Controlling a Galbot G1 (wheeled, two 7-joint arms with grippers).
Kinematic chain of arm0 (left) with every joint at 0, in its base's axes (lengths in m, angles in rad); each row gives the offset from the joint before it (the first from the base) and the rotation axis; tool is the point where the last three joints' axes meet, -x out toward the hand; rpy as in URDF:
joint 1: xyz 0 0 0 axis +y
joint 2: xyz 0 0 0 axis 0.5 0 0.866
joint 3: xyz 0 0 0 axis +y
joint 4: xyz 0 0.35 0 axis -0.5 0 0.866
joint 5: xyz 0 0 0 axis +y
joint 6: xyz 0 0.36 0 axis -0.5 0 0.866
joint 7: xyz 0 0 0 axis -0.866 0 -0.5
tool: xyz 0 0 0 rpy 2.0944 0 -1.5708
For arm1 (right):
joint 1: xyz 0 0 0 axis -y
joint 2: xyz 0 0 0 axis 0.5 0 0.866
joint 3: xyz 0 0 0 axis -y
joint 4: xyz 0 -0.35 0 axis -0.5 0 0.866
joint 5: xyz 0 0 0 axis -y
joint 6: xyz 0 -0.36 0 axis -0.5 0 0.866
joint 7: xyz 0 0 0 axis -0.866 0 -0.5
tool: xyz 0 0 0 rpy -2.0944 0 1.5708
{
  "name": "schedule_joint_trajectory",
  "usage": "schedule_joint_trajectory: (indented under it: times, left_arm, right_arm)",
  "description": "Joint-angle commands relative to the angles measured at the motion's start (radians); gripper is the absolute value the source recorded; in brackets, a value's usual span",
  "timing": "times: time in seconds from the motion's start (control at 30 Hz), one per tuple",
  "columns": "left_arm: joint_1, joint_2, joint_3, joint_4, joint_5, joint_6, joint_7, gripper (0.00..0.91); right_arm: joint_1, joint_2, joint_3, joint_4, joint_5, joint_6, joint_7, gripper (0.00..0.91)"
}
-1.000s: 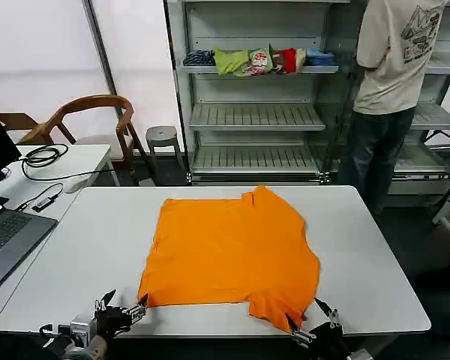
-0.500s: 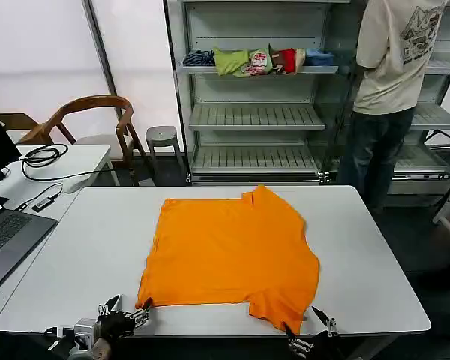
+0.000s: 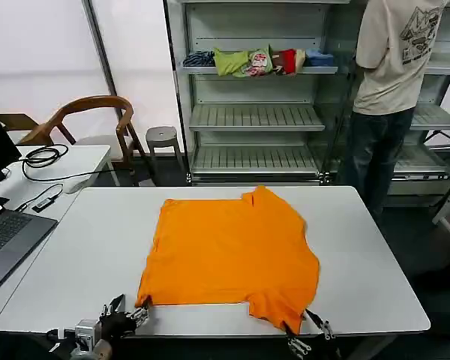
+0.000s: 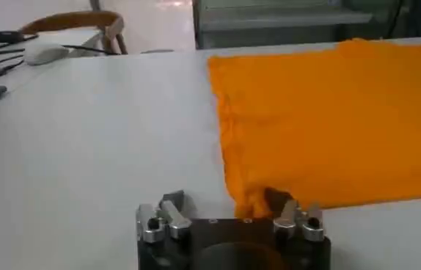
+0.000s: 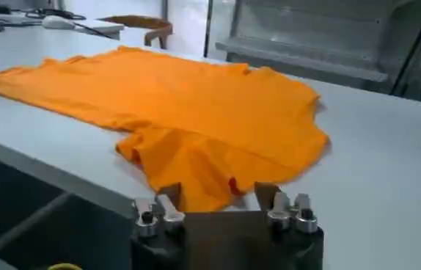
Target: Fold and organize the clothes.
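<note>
Orange T-shirt is spread flat mid-table, hem at the near edge; left gripper and right gripper are held spread at its two near corners, nothing pinched; a single layer or bare table may be caught, since both corners lie bunched.

The setting looks like a robotics lab staged as a clothing shop. A grey metal shelving unit at the top centre holds folded garments. A white desk fills the foreground, and at the left edge sit a laptop, cables and a wooden chair.
</note>
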Motion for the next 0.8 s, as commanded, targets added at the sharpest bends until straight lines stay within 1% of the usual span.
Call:
schedule_joint_trajectory:
  times: [0.03, 0.43, 0.57, 0.67, 0.73, 0.8]
  left_arm:
    - [0.001, -0.005, 0.004, -0.001, 0.002, 0.000, 0.002, 0.020]
    - [-0.004, -0.005, 0.004, -0.026, -0.003, -0.021, 0.039, 0.020]
    - [-0.017, -0.003, -0.001, -0.054, -0.030, -0.033, 0.043, 0.020]
    - [-0.052, 0.003, -0.009, -0.054, -0.067, -0.042, 0.046, 0.020]
    - [-0.093, 0.014, -0.012, -0.036, -0.100, -0.041, 0.057, 0.020]
    - [-0.114, 0.018, -0.012, -0.028, -0.108, -0.045, 0.074, 0.020]
  right_arm:
    - [0.001, 0.000, -0.004, -0.002, 0.022, -0.003, 0.004, 0.000]
    - [0.026, 0.003, -0.018, 0.010, 0.024, 0.013, 0.004, 0.000]
    - [0.035, 0.002, -0.002, 0.036, 0.037, 0.017, 0.003, 0.000]
    - [0.062, 0.001, 0.011, 0.053, 0.058, 0.015, 0.005, 0.000]
    - [0.110, -0.001, 0.021, 0.046, 0.081, 0.005, 0.004, 0.000]
    - [0.128, 0.000, 0.025, 0.042, 0.083, 0.000, 0.004, 0.000]
